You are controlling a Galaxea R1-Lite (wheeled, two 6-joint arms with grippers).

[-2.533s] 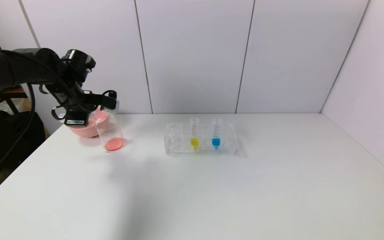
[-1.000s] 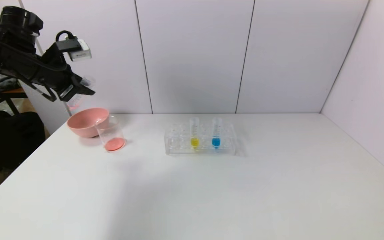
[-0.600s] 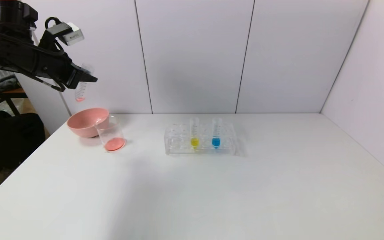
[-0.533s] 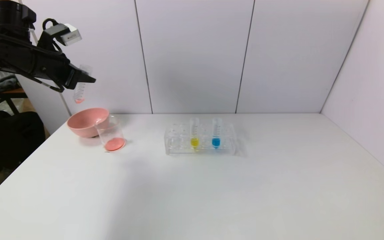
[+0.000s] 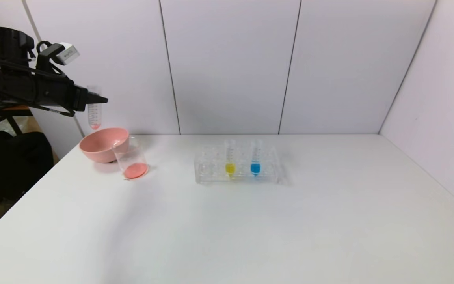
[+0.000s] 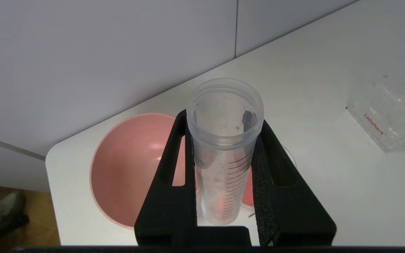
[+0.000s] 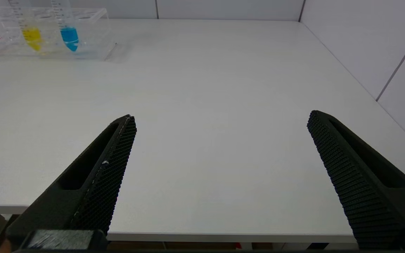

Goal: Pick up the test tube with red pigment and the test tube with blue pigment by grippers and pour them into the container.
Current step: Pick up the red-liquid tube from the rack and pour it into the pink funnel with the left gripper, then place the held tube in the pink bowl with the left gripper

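Holding the test tube with red pigment [image 5: 94, 113] upright in our left hand [image 5: 93, 101], we have it clamped near its open mouth, the two black fingers [image 6: 174, 158] pressed against its sides. It hangs above the near rim of the pink bowl [image 5: 103, 144], clear of everything. Only a faint pink trace shows at its tip, so we judge it nearly empty, and the container [image 5: 130, 157], standing just beside the bowl on the bench [image 5: 250, 221], already has red pigment across its bottom.

Our right hand [image 7: 220, 140] is spread wide, holding nothing, low over the near edge of the bench and well apart from the clear rack [image 5: 237, 165]. The test tube with blue pigment [image 5: 255, 157] stands upright in that rack beside a tube with yellow liquid [image 5: 230, 157].

Several things could go wrong from here, by our reckoning. The grip sits high on a smooth plastic tube, so a quick swing or jolt could let it pivot or slip and drop onto the bowl. Any residue may drip onto the bench if we tilt it on the way. The blue and yellow tubes stand close together, so a careless approach with wide fingers could take the wrong one or knock the light rack. The container also touches the bowl, leaving little room for pouring.
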